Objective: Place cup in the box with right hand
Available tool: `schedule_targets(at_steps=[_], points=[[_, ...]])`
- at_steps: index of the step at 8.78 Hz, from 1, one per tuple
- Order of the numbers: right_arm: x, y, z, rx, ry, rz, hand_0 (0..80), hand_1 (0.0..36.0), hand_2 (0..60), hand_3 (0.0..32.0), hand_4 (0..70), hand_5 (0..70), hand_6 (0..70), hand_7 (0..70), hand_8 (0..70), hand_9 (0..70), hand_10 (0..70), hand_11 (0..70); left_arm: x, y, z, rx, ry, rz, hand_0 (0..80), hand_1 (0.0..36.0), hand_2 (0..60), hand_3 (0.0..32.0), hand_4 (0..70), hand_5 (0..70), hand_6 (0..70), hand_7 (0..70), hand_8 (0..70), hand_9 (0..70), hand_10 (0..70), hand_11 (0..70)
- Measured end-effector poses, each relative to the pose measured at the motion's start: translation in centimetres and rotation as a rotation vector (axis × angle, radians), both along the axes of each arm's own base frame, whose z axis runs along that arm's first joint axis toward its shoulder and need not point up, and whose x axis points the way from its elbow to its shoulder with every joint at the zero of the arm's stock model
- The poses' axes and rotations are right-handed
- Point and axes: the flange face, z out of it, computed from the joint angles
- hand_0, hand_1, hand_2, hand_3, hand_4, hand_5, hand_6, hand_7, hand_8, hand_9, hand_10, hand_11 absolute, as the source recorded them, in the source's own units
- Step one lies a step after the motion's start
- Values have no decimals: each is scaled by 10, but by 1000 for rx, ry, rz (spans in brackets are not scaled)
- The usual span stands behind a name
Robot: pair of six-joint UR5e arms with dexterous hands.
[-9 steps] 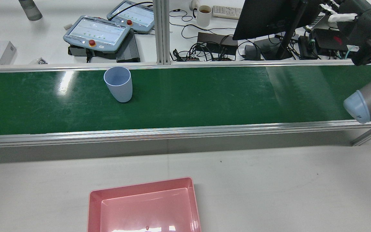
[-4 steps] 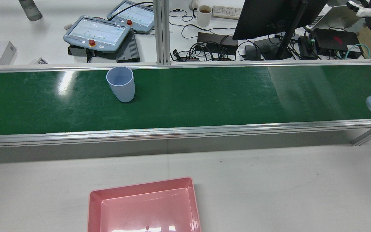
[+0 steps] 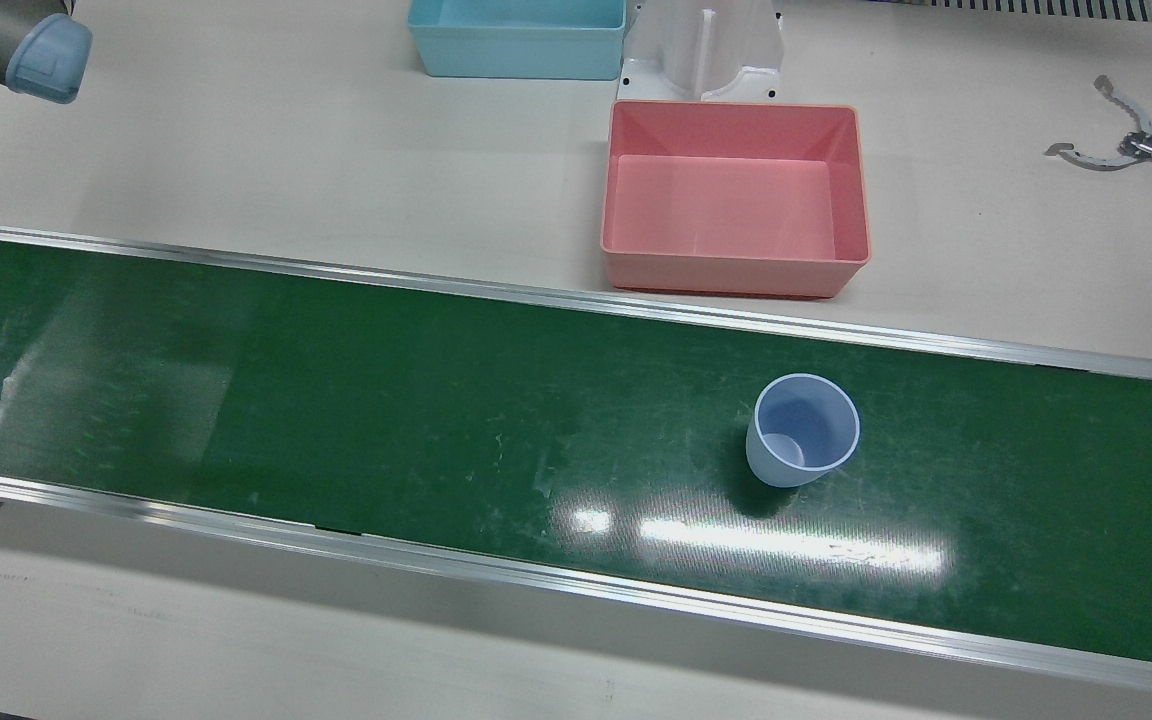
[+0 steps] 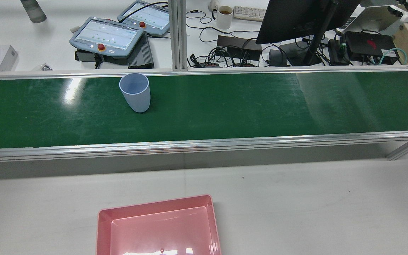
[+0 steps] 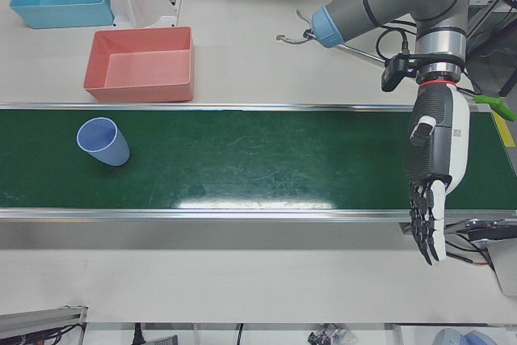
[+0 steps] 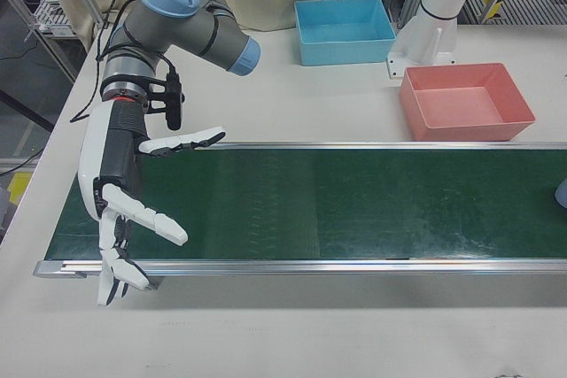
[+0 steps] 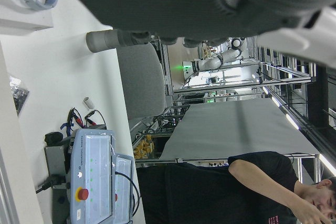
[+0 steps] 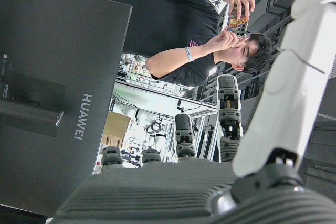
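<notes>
Pale-blue and upright, the plastic cup [image 3: 802, 429] stands alone on the green conveyor belt [image 3: 336, 400] in the front view's lower right, mouth up, nothing in it. It is well apart from either arm, so the pick has not begun. The upright stance leaves its wall free all round for a sideways grasp.

Beyond the belt's far rail, on the beige table [image 3: 236, 150], the pink box [image 3: 736, 265] waits open and bare just past the cup, near the upper middle of that frame. Its placing suggests a short carry across the rail once the cup is lifted. A light-blue bin [image 3: 516, 40] sits behind it at the top edge, and metal tongs [image 3: 1116, 150] lie at the upper right.

At the left of the right-front view the right hand [image 6: 124, 210] hangs over the belt's end, fingers spread wide and holding nothing. It is far from the cup, which only peeps in at that frame's right edge. It looks poised to wait for the cup or to travel along the belt.

In the left-front view the left hand [image 5: 432, 183] hangs at the right, past the belt's near rail, fingers straight, pointing roughly level and empty. It appears parked clear of the work, since the task is the other arm's.
</notes>
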Motion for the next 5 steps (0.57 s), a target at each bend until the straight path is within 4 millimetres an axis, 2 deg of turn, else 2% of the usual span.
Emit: schedule_targets(at_steps=[2,5], points=[[-7,-3,3,-7,2,-11,544,109,0,142,247,49,48,304,0,47,37,69,0,0,0,0,0,0,0,0,0,0,0,0,0,0,0,0,0,0],[-15,-4,3,-4,1,-24,544,107,0,142,237,50,44,281,0,42,38,72,0,0,0,0,1,0,0,0,0,0,0,0,0,0,0,0,0,0]])
